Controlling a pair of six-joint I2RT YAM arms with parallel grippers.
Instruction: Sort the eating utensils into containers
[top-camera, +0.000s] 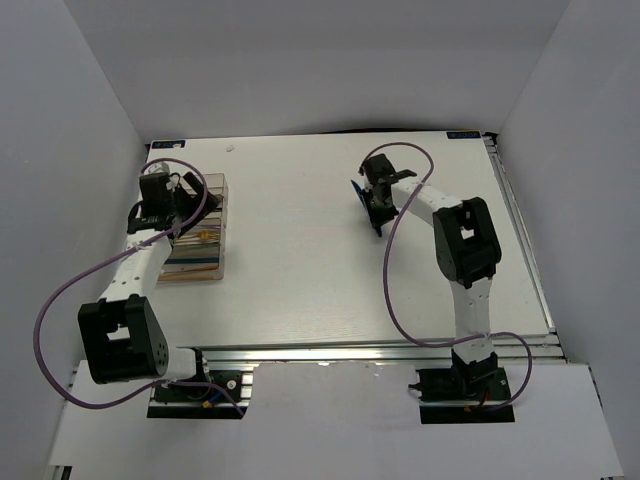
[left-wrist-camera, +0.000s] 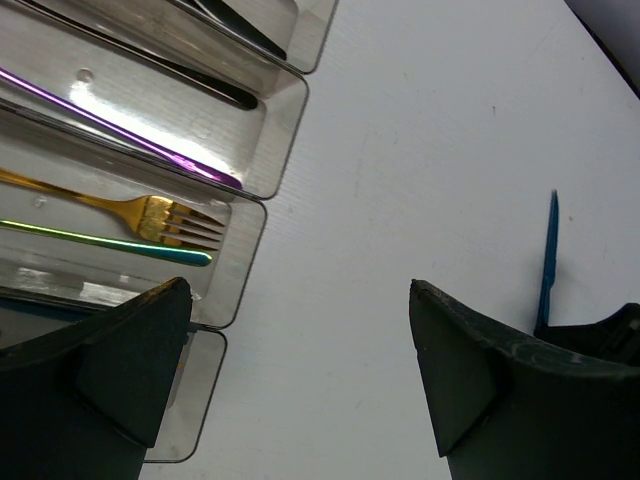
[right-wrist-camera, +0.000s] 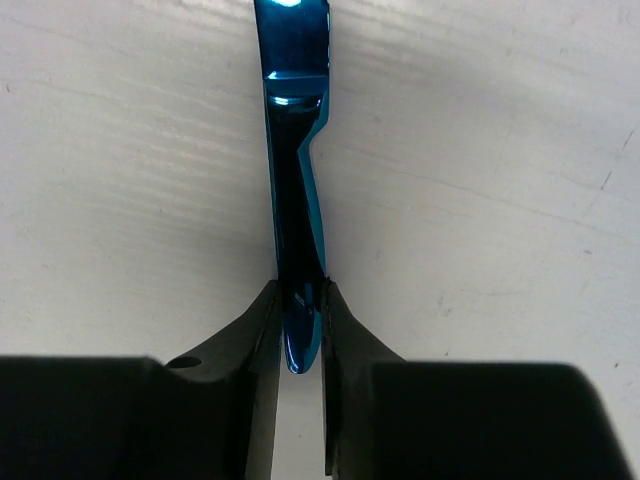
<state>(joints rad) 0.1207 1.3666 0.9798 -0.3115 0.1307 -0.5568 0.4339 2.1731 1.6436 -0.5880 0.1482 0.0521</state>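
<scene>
Close up at the right wrist, the right gripper (right-wrist-camera: 300, 300) pinches the shiny blue metal knife (right-wrist-camera: 297, 180), only a sliver from above, while the left gripper (left-wrist-camera: 298, 290) stands wide open.

This is a robotics lab test cell. Plain white walls (top-camera: 70, 120) box in a white table (top-camera: 300, 290), and an aluminium rail (top-camera: 380, 349) crosses the lower middle of the frame.

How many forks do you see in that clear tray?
1: a gold fork in one tray compartment, beside a rainbow-coloured handle. Others may be hidden.
</scene>
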